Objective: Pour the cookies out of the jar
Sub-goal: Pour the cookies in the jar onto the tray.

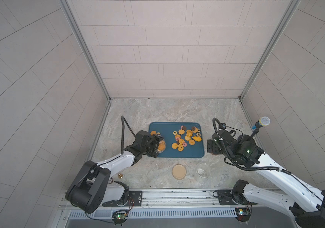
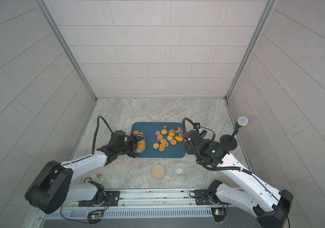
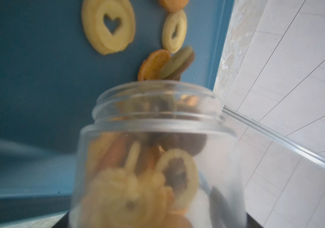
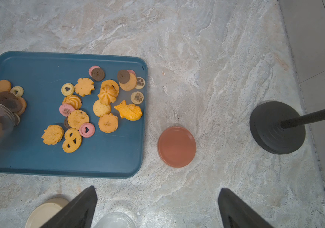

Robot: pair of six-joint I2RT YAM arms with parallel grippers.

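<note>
My left claw [image 1: 155,145] is pinching the jar [image 3: 157,158] round its clear body. The jar sits right in my grip, tipped over, with its open mouth leading away from my fingers and out over the near end of the blue tray [image 1: 177,154].

Some cookies [image 3: 130,177] are bunched inside against the wall at the base end of the jar. Two, one orange and one dark, are at the rim and look to be on their way out. A couple of pale heart-cut ones lie on the tray just beyond the mouth. A bigger spread of cookies lies further out from my claw, across the middle and far end of the tray.

What matters for my next move is the jar's long axis. It runs from my claw out to the mouth, and it leans down only partly, so I judge the pour about half done. I'd bring the base up higher than the mouth, keeping the rim over the tray, so that nothing skips onto the bench [image 4: 217,59].

My right claw [image 4: 157,188] is spread wide and empty. It hangs over the bench past the opposite end of the tray, well apart from the jar, so this job belongs to the left one.
</note>
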